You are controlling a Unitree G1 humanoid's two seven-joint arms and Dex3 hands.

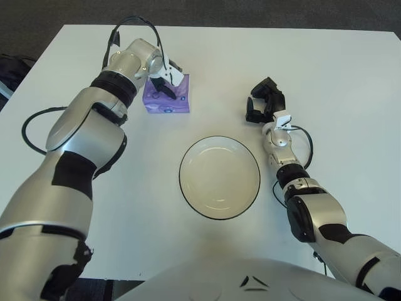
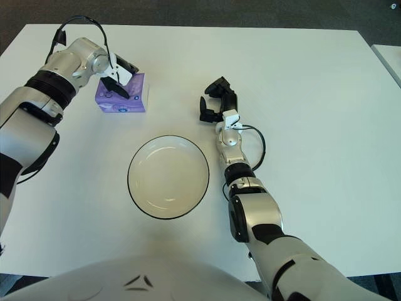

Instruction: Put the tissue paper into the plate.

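While left hand [image 1: 164, 76] sits atop tissue pack [image 1: 166, 99], dark fingers curl over its top, grip unclear | pack lies on table [image 1: 351, 81] beyond plate [image 1: 219, 177], apart | right hand [image 1: 263, 103] right of plate, fingers curled, empty | right view shows table's right edge

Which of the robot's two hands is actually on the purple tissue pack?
The left hand: its fingers sit on top of the purple tissue pack at the table's far left. The right hand shows right of the white black-rimmed plate, curled and holding nothing.
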